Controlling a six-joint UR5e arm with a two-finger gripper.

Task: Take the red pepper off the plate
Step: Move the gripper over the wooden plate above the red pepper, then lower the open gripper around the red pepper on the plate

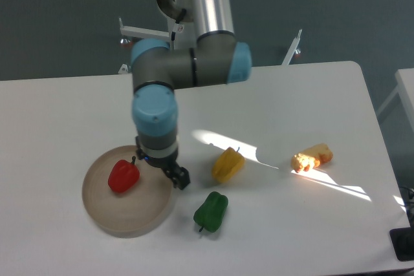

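Observation:
The red pepper (123, 176) lies on the left part of the round beige plate (129, 214) at the table's front left. My gripper (169, 174) hangs over the plate's right side, just right of the pepper. One dark finger (180, 178) shows over the plate's right rim. The other finger is hidden under the wrist. The jaws are open. Nothing shows between them, and the pepper is apart from them.
A yellow pepper (228, 164) lies right of the plate and a green pepper (211, 211) in front of it. A small yellow-orange food item (312, 158) lies further right. The arm's elbow (194, 63) stands over the table's back.

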